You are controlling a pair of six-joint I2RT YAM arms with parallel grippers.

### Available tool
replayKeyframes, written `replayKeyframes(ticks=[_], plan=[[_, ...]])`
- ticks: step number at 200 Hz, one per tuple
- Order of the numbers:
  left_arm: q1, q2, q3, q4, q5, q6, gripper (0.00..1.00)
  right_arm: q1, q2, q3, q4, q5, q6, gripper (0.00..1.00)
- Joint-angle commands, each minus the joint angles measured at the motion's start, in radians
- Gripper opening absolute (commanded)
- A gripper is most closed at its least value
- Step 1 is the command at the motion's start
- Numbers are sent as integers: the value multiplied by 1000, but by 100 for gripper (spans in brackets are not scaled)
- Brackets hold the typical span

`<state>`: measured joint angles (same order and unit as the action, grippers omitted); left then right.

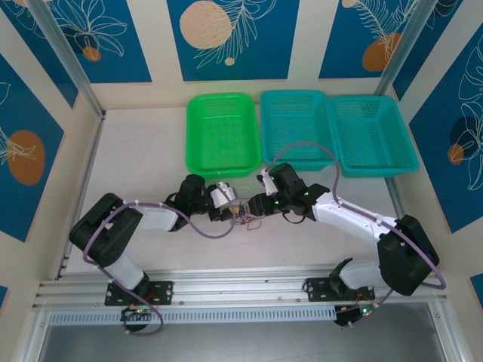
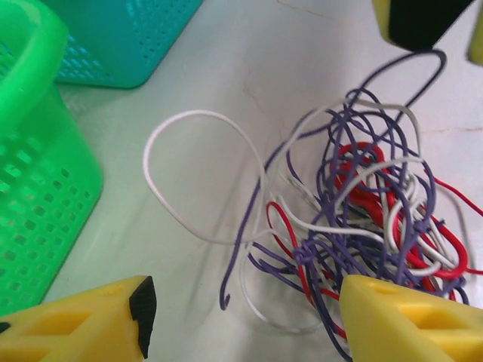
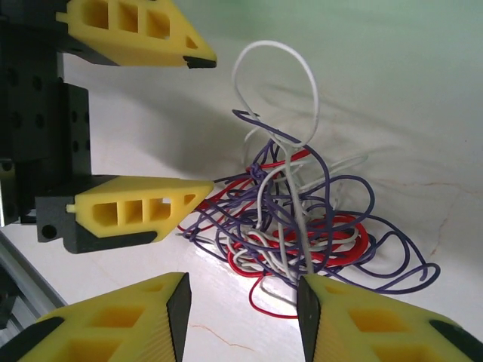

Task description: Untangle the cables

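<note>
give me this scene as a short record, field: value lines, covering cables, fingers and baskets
cables: one tangle of purple, red and whitish wires on the table, between the arms
stray part: whitish loop reaching toward the green basket
left fingers: open, low at the tangle, nothing pinched
right fingers: open, opposite the left ones; a whitish wire runs to one tip
baskets: green one plus two teal baskets, in a row at the far edge

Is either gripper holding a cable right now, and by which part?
Nothing looks held. The left gripper and the right gripper both stand open beside the cables, with no wire clamped between fingers.
</note>
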<state>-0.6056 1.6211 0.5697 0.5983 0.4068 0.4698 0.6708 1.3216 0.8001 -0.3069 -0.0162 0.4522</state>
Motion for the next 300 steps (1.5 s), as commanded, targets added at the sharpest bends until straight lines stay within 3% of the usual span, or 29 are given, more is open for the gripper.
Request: replayKeyframes(ticks=[1,34,72,130,167,192,205,257,279,300], plan=[[7,20,33,58,-20,-26,62,1,-21,-25,8,-19,31,44],[8,41,95,-29,-19,-14,47,1,-22,-21,22,-21,60,44],[8,46,152,-237,-1,46,44,2,-40,-22,16,-18,75,44],[1,100,186,-266,-23,33,40,-5,-50,-49,30,2,94,44],[-3,141,206,-251,-24,10,24,-5,-66,-59,21,8,107,44],[-7,121,181,-203,1,-12,0,-4,-76,-78,24,29,134,44],[-13,88,172,-206,6,-20,0,7,-69,-84,22,82,200,45],[-39,-117,118,-225,54,-207,0,136,35,-80,166,269,441,74],[-41,-175,119,-295,65,-261,0,140,131,-54,237,290,492,75],[-41,-263,107,-347,48,-295,0,142,225,-19,206,388,519,74]])
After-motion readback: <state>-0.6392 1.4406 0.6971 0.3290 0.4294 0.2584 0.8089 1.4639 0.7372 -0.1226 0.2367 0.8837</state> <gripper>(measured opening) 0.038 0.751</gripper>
